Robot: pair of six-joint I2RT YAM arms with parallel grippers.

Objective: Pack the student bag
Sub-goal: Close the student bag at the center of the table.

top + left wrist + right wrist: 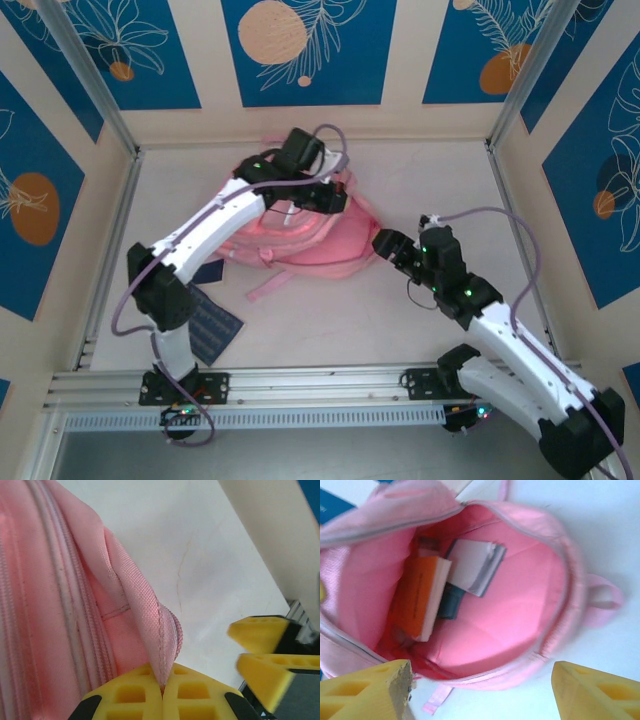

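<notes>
So the student bag (300, 240) is lying on the counter (340, 320) around the far middle, a bit left of centre, with the left arm reaching out over it. The left hand (162, 690) is pressed together on a fold of the bag's pink edge, right by the zip. From the left wrist cam you can see the webbing squeezed between the two yellow pads and pulled up into a little peak. The right hand (480, 690) is spread wide with nothing between its fingers, hovering in front of the bag's mouth and not touching it as far as I can tell. The mouth gapes open, and the right wrist cam looks straight into the main pocket. An orange book (422, 597) sits in there along the left side, a grey-white notebook (475, 565) is next to it toward the top, and something dark teal (451, 602) is tucked between them; can't make out what. A pink carry loop (602, 597) sticks out on the bag's right side. A flat dark blue thing (212, 325) lies on the counter by the left arm's base.
</notes>
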